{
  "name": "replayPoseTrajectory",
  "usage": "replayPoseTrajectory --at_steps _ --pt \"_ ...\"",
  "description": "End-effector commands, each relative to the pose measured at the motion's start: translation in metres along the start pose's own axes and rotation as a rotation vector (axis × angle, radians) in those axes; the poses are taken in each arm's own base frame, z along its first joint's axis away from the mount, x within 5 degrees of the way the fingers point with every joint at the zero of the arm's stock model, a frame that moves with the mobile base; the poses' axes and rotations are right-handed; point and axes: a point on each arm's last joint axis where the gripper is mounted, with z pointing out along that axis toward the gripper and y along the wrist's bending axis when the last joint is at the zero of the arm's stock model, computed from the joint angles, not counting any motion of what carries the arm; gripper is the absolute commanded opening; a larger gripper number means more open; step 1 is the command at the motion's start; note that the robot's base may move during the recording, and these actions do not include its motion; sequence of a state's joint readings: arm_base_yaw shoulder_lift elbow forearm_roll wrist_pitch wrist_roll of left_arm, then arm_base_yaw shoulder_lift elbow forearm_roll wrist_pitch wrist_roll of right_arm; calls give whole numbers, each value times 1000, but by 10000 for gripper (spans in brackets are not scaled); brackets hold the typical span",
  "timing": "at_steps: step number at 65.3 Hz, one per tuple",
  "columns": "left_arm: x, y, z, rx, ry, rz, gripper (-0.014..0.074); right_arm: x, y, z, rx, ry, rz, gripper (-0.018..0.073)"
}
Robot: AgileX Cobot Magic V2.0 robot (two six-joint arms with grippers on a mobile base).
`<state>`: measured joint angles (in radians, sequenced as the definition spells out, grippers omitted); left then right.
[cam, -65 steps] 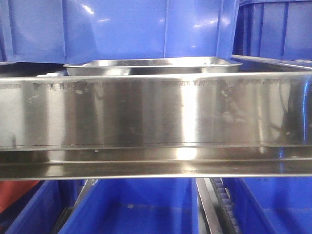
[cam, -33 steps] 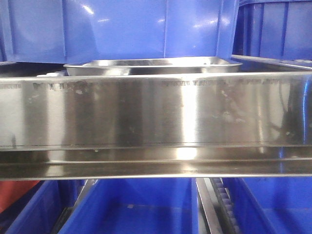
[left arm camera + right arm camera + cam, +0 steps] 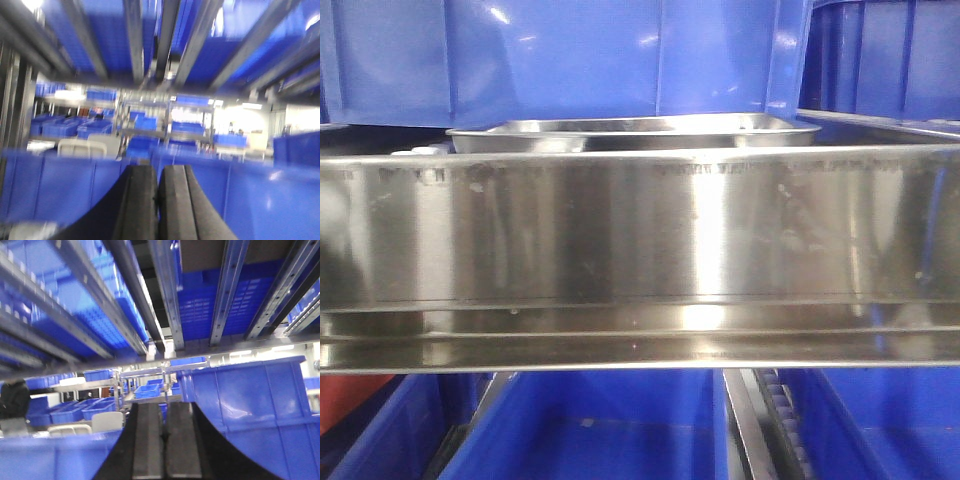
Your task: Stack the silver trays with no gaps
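Note:
A silver tray (image 3: 630, 133) sits on the shelf behind the long brushed-steel rail (image 3: 640, 230); only its rolled rim and upper side show above the rail. A second thin steel rim (image 3: 880, 123) shows at the right, mostly hidden. Neither gripper shows in the front view. In the left wrist view my left gripper (image 3: 158, 172) is shut with nothing between its black fingers, pointing over a blue bin wall (image 3: 65, 185). In the right wrist view my right gripper (image 3: 163, 407) is shut and empty, beside a blue bin (image 3: 250, 395). No tray shows in either wrist view.
Blue bins (image 3: 560, 55) stand behind the tray, another (image 3: 890, 55) at the right. More blue bins (image 3: 590, 425) sit below the rail, with roller tracks (image 3: 770, 420) between them. Shelf rails (image 3: 165, 295) run overhead in the wrist views.
The front view has shifted slightly: the tray's rim now reaches a little further left and sits a touch higher above the rail. The dark reflection at the rail's right end has faded.

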<state>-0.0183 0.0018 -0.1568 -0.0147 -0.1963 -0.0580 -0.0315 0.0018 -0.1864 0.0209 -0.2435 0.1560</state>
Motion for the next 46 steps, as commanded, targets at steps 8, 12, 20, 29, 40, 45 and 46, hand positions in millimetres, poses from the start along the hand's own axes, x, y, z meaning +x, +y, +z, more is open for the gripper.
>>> replayPoseTrajectory --at_steps 8,12,20,29,40,45,46 --pt "-34 -2 18 -9 174 62 -8 -42 8 21 43 216 72 -79" --pt "-40 -2 29 -17 267 65 -8 -45 9 34 64 320 81 -79" --pt "-41 -2 51 -39 521 65 -8 -42 9 60 112 559 81 -79" --pt "-31 0 79 -55 750 63 -8 -29 7 89 167 833 79 -79" --pt "-15 -1 109 -52 818 27 -8 -2 3 118 224 1108 77 -79" --pt "-8 -1 120 -51 803 27 -8 11 0 129 233 1148 76 -79" --pt "-7 -1 122 -50 799 27 -8 13 0 132 233 1147 77 -79"
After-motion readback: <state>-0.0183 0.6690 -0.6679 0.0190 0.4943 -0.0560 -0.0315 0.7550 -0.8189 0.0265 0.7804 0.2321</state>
